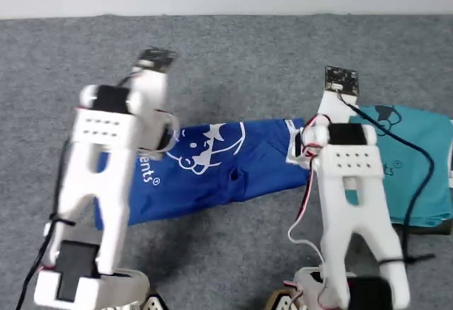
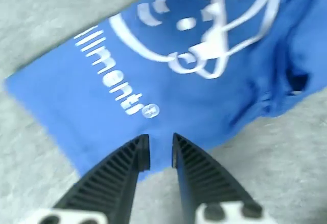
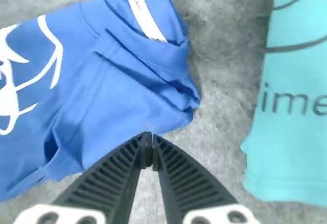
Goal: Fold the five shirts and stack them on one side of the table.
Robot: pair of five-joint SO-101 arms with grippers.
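Observation:
A blue shirt (image 1: pixel 219 165) with white print lies across the middle of the grey table, folded into a long band. My left gripper (image 2: pixel 161 150) hovers over the blue shirt (image 2: pixel 153 55) near its printed-letter end, close to the long edge, fingers a little open with nothing between them. My right gripper (image 3: pixel 147 150) is shut, its tips at the edge of the blue shirt (image 3: pixel 102 81) near the collar end. A folded teal shirt (image 1: pixel 417 168) lies at the right side, and the teal shirt (image 3: pixel 291 106) is apart from the right gripper.
The left arm (image 1: pixel 106 154) covers the blue shirt's left end and the right arm (image 1: pixel 350 175) stands between the two shirts. A dark layer (image 1: pixel 425 228) shows under the teal shirt's near edge. Bare grey cloth (image 1: pixel 233 62) stretches behind the shirts.

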